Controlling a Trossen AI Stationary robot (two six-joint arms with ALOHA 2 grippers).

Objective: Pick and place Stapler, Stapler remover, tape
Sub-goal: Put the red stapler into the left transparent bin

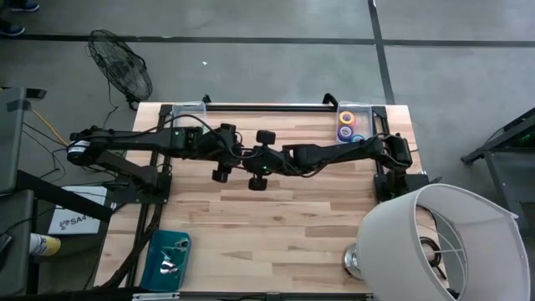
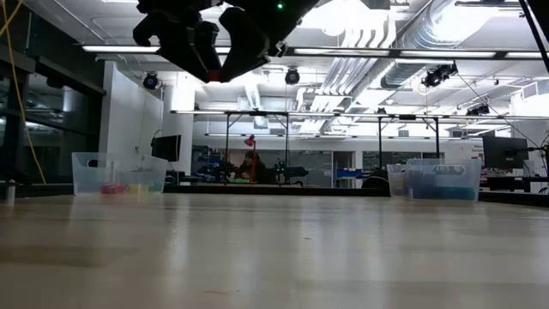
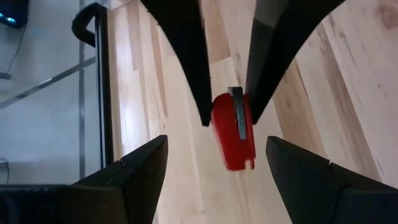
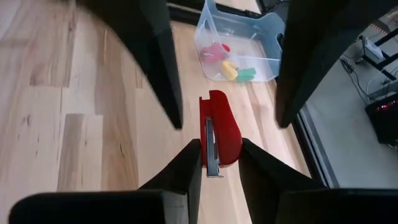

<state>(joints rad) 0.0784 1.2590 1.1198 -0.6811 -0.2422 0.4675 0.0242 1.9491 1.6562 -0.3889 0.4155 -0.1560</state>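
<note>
A small red stapler (image 4: 222,134) hangs high over the middle of the table between my two grippers, which meet tip to tip. My right gripper (image 4: 221,146) is shut on it; it also shows in the high view (image 1: 261,163). My left gripper (image 3: 217,143) is open, and its fingers stand on either side of the stapler's other end (image 3: 235,149) without touching it; it shows in the high view too (image 1: 236,155). The tape rolls (image 1: 347,125) lie in a clear bin (image 1: 365,109) at the far right corner. My right gripper pinches the red stapler's two flat sides (image 4: 217,163) between its two fingers, at the end nearer its wrist. The fingers slant down, pointing toward the table's left. The stapler sticks out beyond the fingertips along the fingers, on edge, lifted clear of the table.
A clear bin (image 4: 273,28) at the far left holds pink, yellow and green small staplers. A teal bin (image 1: 155,263) stands at the near left corner. A large white lampshade (image 1: 443,242) covers the near right corner. Bare wood lies under the grippers.
</note>
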